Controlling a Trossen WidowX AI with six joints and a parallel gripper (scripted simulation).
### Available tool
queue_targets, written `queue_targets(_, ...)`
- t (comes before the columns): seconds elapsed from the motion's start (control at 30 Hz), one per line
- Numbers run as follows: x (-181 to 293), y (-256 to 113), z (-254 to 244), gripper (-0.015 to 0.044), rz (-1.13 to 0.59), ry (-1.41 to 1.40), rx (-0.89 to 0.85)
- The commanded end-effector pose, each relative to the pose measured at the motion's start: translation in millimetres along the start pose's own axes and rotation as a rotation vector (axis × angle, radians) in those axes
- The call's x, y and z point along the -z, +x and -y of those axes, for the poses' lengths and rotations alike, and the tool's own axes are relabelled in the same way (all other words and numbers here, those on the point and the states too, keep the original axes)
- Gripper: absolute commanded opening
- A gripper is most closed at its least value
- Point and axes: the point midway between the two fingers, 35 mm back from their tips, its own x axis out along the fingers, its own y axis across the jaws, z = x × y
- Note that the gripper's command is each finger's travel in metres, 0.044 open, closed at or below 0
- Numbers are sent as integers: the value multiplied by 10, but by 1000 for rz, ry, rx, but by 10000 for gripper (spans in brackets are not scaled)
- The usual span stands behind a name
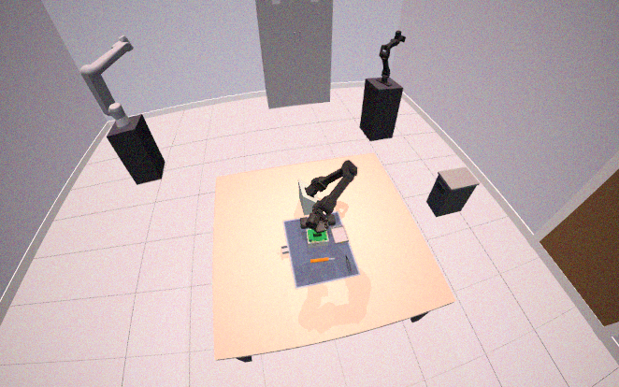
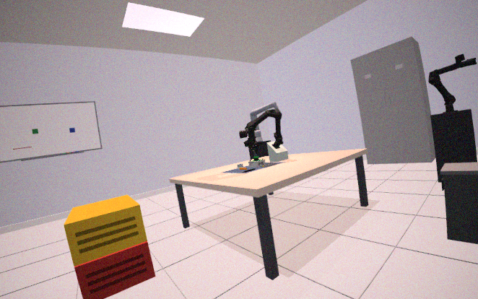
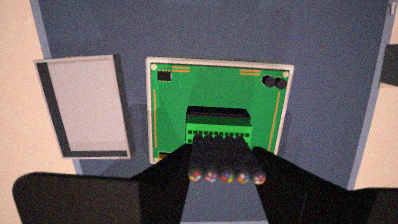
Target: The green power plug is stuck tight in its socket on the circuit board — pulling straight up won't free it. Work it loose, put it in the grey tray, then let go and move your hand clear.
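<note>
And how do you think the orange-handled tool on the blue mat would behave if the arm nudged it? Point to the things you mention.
The orange-handled tool (image 1: 319, 260) would probably slide or roll easily, being slim and lying loose on the mat (image 1: 309, 277). Its straight handle looks stiff, so I'd expect little bending.
</note>
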Motion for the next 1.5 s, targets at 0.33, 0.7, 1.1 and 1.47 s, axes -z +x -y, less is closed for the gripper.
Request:
queue_targets(0.33, 26, -160, 8, 0, 21, 20, 7)
queue_targets(0.7, 29, -172, 98, 0, 22, 19, -96)
queue_targets(1.1, 25, -228, -97, 0, 19, 21, 128)
queue_targets(1.47, 31, -239, 129, 0, 22, 18, -131)
